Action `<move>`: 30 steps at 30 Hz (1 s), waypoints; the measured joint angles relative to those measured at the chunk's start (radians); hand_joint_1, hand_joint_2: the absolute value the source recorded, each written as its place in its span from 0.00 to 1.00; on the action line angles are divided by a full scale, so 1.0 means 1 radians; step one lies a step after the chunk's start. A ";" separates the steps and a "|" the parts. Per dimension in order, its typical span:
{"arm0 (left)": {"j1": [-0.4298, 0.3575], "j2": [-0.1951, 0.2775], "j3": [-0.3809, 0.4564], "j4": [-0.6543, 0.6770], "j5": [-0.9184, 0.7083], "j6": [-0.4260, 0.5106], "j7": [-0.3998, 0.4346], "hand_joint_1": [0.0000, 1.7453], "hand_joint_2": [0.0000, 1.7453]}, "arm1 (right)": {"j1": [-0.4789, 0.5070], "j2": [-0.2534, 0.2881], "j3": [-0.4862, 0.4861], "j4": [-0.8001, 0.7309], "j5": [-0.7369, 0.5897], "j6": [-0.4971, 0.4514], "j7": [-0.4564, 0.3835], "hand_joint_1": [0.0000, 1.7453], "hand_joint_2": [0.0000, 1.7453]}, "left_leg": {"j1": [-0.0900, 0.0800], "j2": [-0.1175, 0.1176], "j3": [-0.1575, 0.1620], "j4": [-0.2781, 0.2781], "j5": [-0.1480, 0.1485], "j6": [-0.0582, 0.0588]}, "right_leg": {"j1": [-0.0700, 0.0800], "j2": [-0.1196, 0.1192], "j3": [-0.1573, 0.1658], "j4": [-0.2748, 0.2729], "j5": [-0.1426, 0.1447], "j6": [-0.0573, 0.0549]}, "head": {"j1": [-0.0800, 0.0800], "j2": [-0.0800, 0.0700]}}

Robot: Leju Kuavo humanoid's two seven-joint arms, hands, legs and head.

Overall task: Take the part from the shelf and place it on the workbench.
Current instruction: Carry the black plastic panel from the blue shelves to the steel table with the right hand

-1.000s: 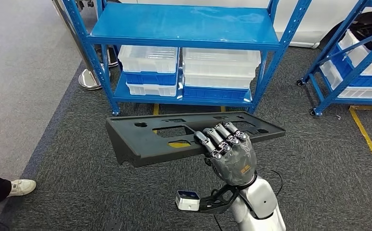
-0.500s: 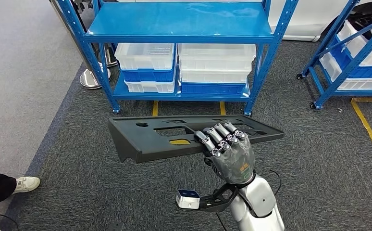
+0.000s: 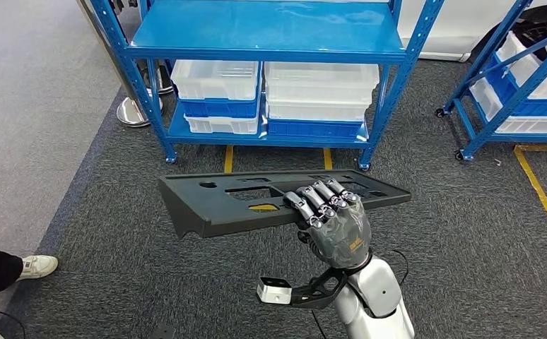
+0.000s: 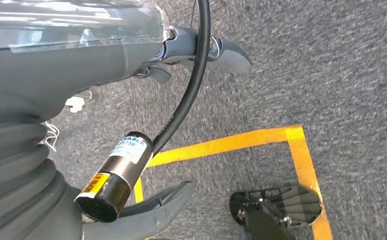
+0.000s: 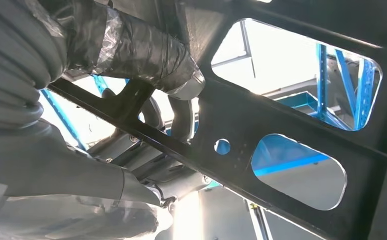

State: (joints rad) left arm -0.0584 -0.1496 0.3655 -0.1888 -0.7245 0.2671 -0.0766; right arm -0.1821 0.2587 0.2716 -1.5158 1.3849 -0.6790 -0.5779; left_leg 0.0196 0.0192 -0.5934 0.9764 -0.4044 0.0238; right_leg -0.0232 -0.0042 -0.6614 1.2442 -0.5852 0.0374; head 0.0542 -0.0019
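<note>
A long black panel part (image 3: 200,203) with several cut-outs is held level above the carpet in front of the blue shelf (image 3: 271,35). My right hand (image 3: 334,224) grips it near its middle from the near edge, with fingers curled over the top. From underneath, in the right wrist view, the part (image 5: 241,155) has my right hand's fingers (image 5: 146,55) wrapped around its near edge. My left hand (image 4: 56,65) hangs over the floor with its fingers apart and nothing in it.
The shelf's lower level holds clear and blue bins (image 3: 320,92). A second blue rack (image 3: 518,92) stands at the right. Yellow floor tape (image 3: 539,187) marks the carpet. A person's shoe (image 3: 37,266) is at the left edge, and a round stand base (image 3: 133,113) sits beside the shelf.
The whole picture has shifted a little, so the camera has moved. My right hand keeps the same hold on the part, which stays level.
</note>
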 joint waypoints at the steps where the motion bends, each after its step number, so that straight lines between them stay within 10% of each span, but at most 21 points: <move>1: 0.000 0.000 0.000 0.000 0.000 0.000 0.000 0.00 1.00 | 0.000 0.000 0.000 0.000 0.000 0.000 0.000 1.00 1.00 | 0.003 0.004 -0.002 0.009 -0.004 -0.006 | -0.004 -0.009 0.029 -0.060 0.038 0.005 | 0.000 0.000; 5: 0.001 0.002 0.000 0.000 -0.004 0.000 0.000 0.00 1.00 | -0.002 0.000 0.000 0.000 0.000 0.000 0.000 1.00 1.00 | -0.002 0.020 -0.015 0.044 -0.021 -0.034 | 0.002 -0.047 0.082 -0.195 0.083 -0.011 | 0.000 0.000; 9: 0.001 0.002 0.000 0.000 -0.015 -0.002 0.001 0.00 1.00 | -0.001 0.001 -0.001 -0.002 0.001 0.000 -0.002 1.00 1.00 | 0.004 0.025 -0.031 0.086 -0.060 -0.052 | 0.001 -0.009 0.069 -0.197 0.099 -0.046 | -0.001 0.000; 12: 0.003 0.002 0.001 0.000 -0.020 -0.003 0.001 0.00 1.00 | 0.001 0.002 -0.002 -0.004 0.001 0.000 -0.005 1.00 1.00 | 0.004 -0.004 -0.102 0.271 -0.166 -0.054 | 0.005 0.018 0.060 -0.198 0.108 -0.059 | -0.001 0.000; 14: 0.005 0.001 0.001 0.000 -0.023 -0.004 0.000 0.00 1.00 | 0.006 0.002 -0.003 -0.005 0.002 0.000 -0.008 1.00 1.00 | 0.003 -0.011 -0.116 0.325 -0.175 -0.049 | 0.010 0.040 0.056 -0.196 0.110 -0.060 | -0.001 0.000; 17: 0.005 0.003 0.001 0.000 -0.032 -0.003 0.000 0.00 1.00 | 0.008 0.002 -0.005 -0.009 0.003 0.000 -0.009 1.00 1.00 | 0.000 -0.055 -0.023 0.163 -0.096 -0.025 | 0.015 0.076 0.053 -0.192 0.113 -0.057 | 0.000 0.000; 20: 0.005 0.006 0.003 0.000 -0.039 -0.003 0.001 0.00 1.00 | 0.006 0.003 -0.006 -0.014 0.002 0.000 -0.009 1.00 1.00 | -0.004 -0.107 0.029 0.058 -0.079 -0.011 | 0.006 0.110 0.041 -0.193 0.123 -0.041 | -0.001 0.000; 22: 0.002 0.004 0.005 0.000 -0.039 -0.003 0.001 0.00 1.00 | 0.008 0.004 -0.010 -0.016 0.002 0.000 -0.010 1.00 1.00 | -0.003 -0.083 0.034 0.039 -0.071 -0.010 | 0.004 0.119 0.034 -0.197 0.130 -0.026 | -0.004 0.000; 24: 0.002 0.002 0.006 0.000 -0.039 -0.003 0.001 0.00 1.00 | 0.007 0.003 -0.014 -0.019 0.001 0.000 -0.010 1.00 1.00 | 0.001 -0.054 0.041 0.021 -0.060 -0.004 | 0.009 0.077 0.018 -0.165 0.105 -0.016 | -0.001 0.000; 28: 0.004 0.002 0.009 0.000 -0.040 -0.003 0.003 0.00 1.00 | 0.007 0.003 -0.017 -0.019 0.000 0.000 -0.010 1.00 1.00 | -0.002 0.005 0.036 0.019 -0.057 0.003 | 0.008 0.013 -0.075 0.040 0.005 -0.006 | 0.002 0.000; 30: 0.003 0.001 0.009 0.000 -0.041 -0.005 0.004 0.00 1.00 | 0.009 0.003 -0.018 -0.019 0.000 0.000 -0.009 1.00 1.00 | -0.002 0.033 0.034 0.024 -0.060 0.001 | 0.007 0.003 -0.050 0.008 0.037 -0.004 | 0.002 0.000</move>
State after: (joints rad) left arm -0.0550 -0.1485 0.3745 -0.1888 -0.7658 0.2624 -0.0724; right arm -0.1730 0.2613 0.2533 -1.5352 1.3851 -0.6790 -0.5873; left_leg 0.0175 0.0525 -0.5593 1.0000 -0.4642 0.0243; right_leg -0.0159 -0.0010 -0.7118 1.2520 -0.5479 0.0329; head 0.0558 -0.0019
